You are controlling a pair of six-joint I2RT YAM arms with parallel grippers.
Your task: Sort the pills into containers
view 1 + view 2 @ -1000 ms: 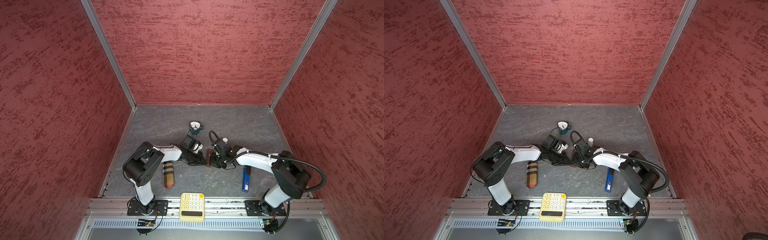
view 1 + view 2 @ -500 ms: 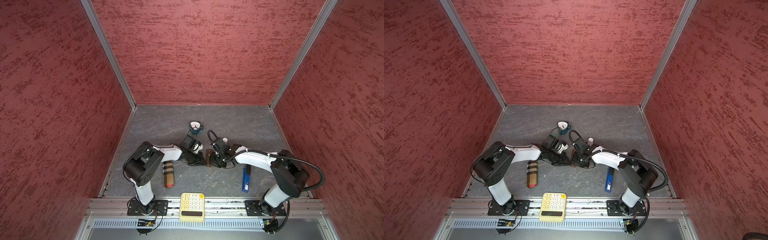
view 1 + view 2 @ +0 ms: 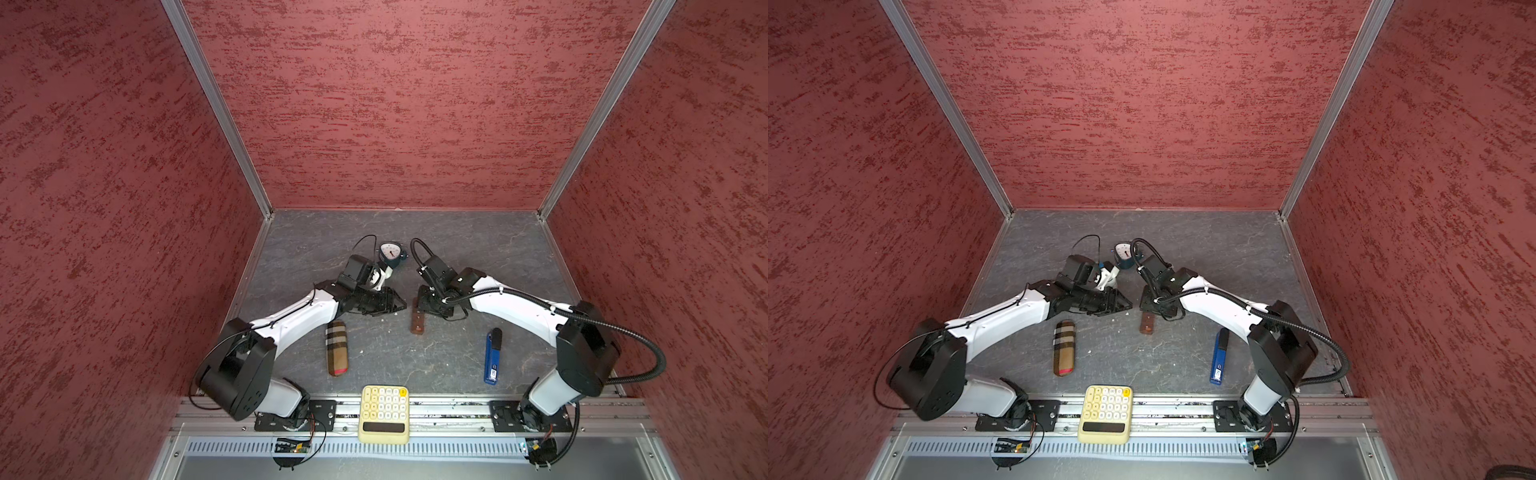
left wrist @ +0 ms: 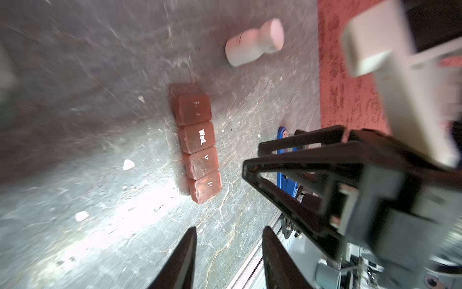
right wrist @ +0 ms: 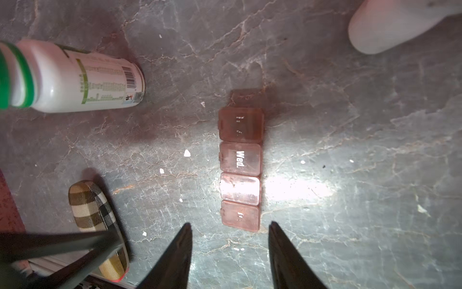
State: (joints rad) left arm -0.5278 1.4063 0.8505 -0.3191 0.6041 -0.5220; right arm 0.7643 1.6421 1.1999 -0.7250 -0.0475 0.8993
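Containers (image 5: 240, 167) lie with open table (image 5: 350, 140) along both long edges; left gripper (image 4: 228, 235), right gripper (image 5: 230, 225) released (empty).

pill-box strip (image 3: 418, 322) lying between soft case (image 3: 337, 348) at left and capped stick (image 3: 492, 356) at right, calculator (image 3: 384, 413) in front

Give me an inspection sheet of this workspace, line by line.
Surface: grey marbled table.
Job's things: brown pill box, four shut lids showing, one marked Wed.; tiny white bits lie loose on the table beside it.
Clutter: green-capped bottle, small white bottle, plaid case, blue stick-shaped item, yellow calculator on the front rail, dial gauge.
Grippers: left gripper and right gripper both empty, jaws apart, near the pill box.
Cables: black loop at each wrist; corrugated hose along the right arm.
Surroundings: red textured walls, aluminium frame.
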